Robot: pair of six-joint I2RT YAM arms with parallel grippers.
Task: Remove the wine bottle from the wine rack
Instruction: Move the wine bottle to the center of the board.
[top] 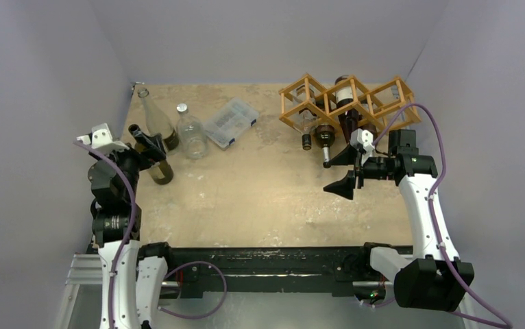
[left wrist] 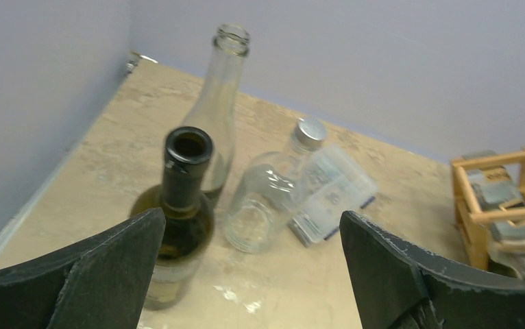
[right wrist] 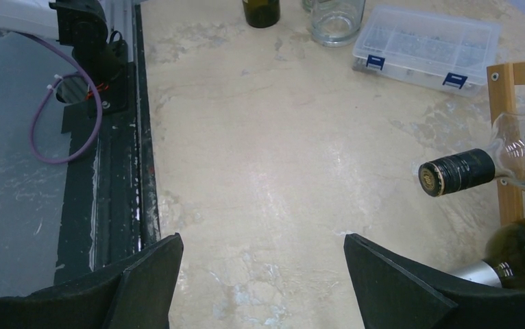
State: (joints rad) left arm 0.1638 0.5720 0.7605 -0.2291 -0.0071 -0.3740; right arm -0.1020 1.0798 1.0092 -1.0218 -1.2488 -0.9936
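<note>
The green wine bottle (left wrist: pixel 177 226) is standing by the bench's left edge, off the wine rack (top: pixel 327 91) at the far-right corner, with the left gripper (left wrist: pixel 249 219) gaping wide, gripping nothing; the right gripper (right wrist: pixel 263 236) is hovering spread beside racked bottles (top: pixel 325 133), probably awaiting removal
</note>
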